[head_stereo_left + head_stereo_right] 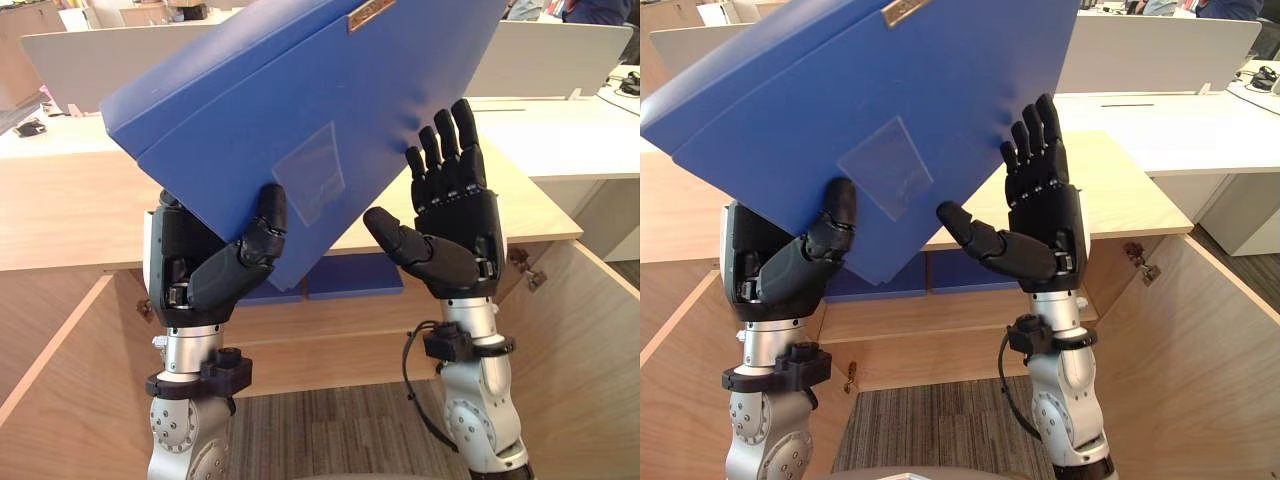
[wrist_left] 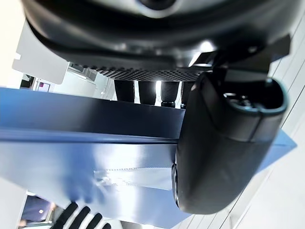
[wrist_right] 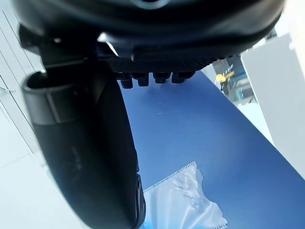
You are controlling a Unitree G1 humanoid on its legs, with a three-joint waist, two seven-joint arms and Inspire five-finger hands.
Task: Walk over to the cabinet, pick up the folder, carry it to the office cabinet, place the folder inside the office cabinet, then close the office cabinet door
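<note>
We pinch the tilted folder (image 1: 300, 90) in our left hand (image 1: 205, 272) alone; our right hand (image 1: 460, 225), fingers straight (holding nothing), steadies nothing, so it could pivot and slip.

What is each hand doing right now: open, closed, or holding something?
The left hand is shut on the blue folder, thumb in front, fingers behind.
The right hand is open, fingers straight, beside the folder's edge.
</note>
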